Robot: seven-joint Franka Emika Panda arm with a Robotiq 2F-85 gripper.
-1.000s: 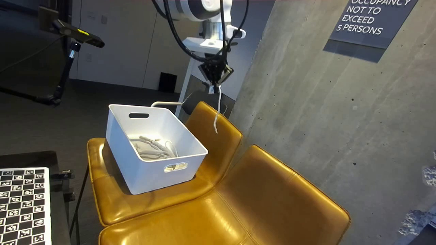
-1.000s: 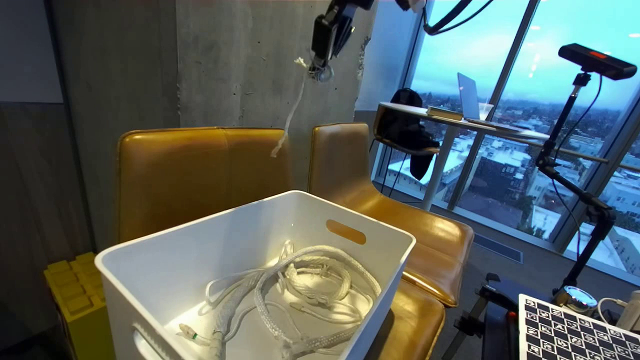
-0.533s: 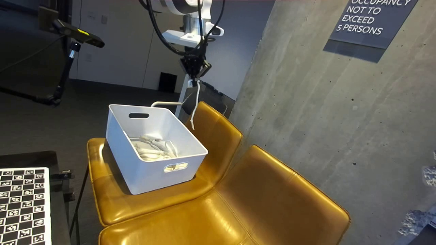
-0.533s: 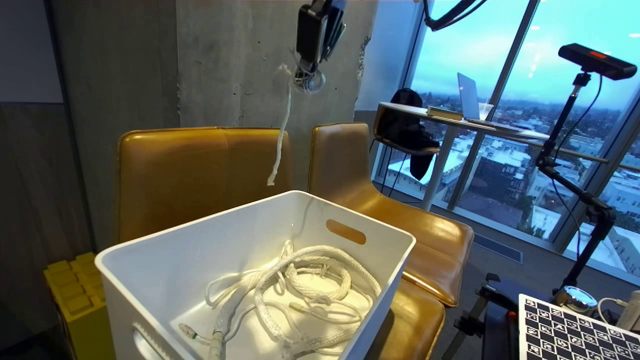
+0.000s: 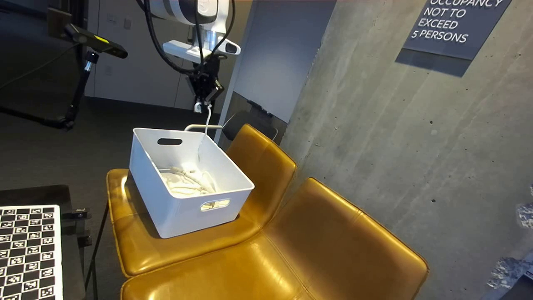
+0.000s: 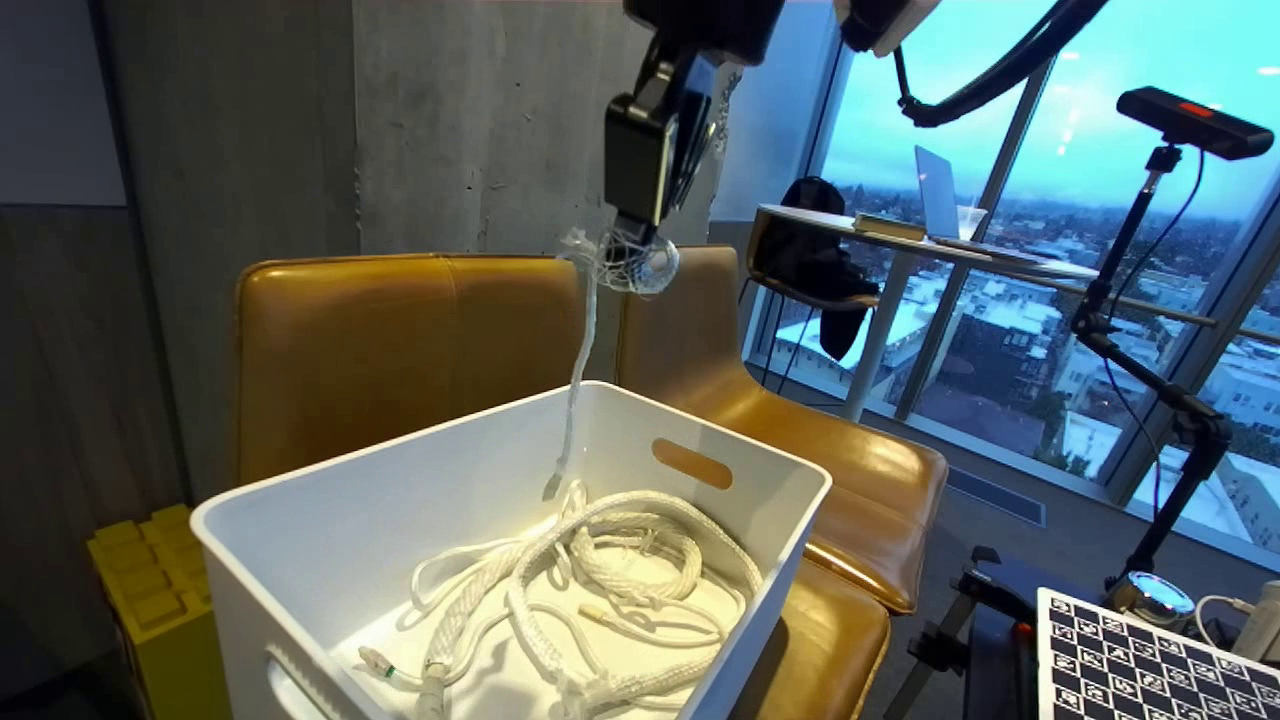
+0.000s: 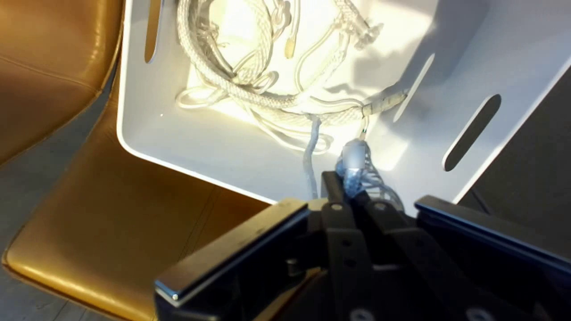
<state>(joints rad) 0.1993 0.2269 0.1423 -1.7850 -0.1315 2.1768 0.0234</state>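
Both exterior views angle down, sharing the bin; the wrist view faces into it.

Office-type room, probably: occupancy sign on concrete wall, tan chairs, laptop on high table beside tall windows over city.

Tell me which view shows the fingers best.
The wrist view: it shows both fingers up close, closed on the netted bundle. Both exterior views show them too, but smaller and dark, with the bundle at their tips.
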